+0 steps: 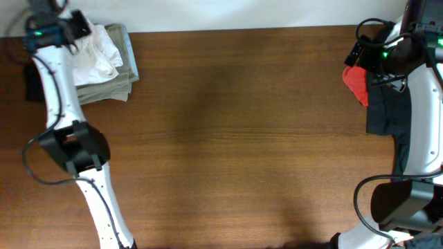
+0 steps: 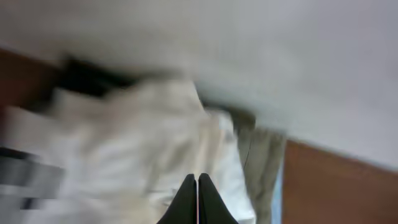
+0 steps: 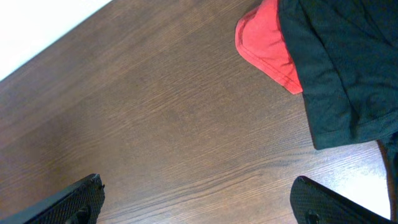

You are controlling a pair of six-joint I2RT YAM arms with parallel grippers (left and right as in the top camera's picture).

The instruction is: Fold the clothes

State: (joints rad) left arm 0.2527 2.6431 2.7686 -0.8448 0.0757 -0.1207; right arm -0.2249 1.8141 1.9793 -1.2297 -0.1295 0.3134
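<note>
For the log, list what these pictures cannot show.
White T-shirt: lettering unreadable; left wrist view blurred, overhead too small.
Black garment: cut off by right wrist frame edge; right arm covers it overhead.
Red garment: partly under the black one.
Left gripper: jaws together; pinching fabric unclear, blur.

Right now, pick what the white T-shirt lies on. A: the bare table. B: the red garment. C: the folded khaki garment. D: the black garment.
C: in the overhead view the white T-shirt sits bunched on top of the folded khaki garment.
</note>
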